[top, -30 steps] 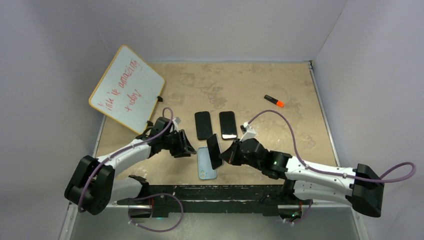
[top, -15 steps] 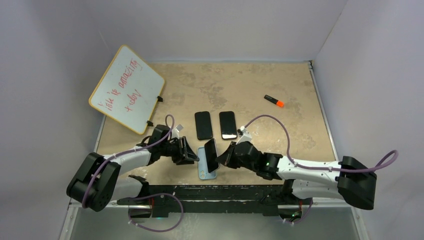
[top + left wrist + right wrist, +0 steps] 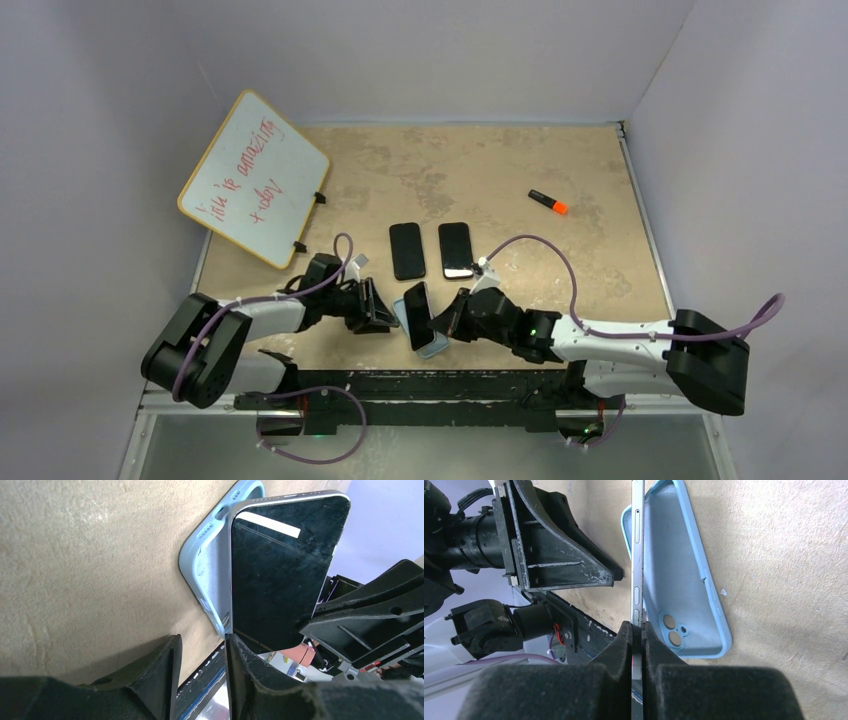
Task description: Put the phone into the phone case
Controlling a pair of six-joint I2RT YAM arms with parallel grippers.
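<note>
A light blue phone case (image 3: 436, 346) lies open side up near the table's front edge, its camera holes showing in the right wrist view (image 3: 679, 575). My right gripper (image 3: 637, 627) is shut on the right long edge of a black phone with a silver rim (image 3: 638, 555). It holds the phone on edge, tilted over the case's left wall (image 3: 207, 575). From above, the phone (image 3: 418, 314) covers most of the case. My left gripper (image 3: 202, 645) is open and empty just left of the case, one fingertip (image 3: 235, 647) close against the phone (image 3: 280, 580).
Two more black phones (image 3: 406, 250) (image 3: 456, 249) lie side by side just beyond the case. A whiteboard with red writing (image 3: 255, 180) leans at the back left. An orange marker (image 3: 548, 202) lies at the back right. The table's front edge (image 3: 330, 368) runs right below both grippers.
My right gripper has lowered the phone and leaned it down over the case. My left gripper has moved nearer, up against the case and phone.
</note>
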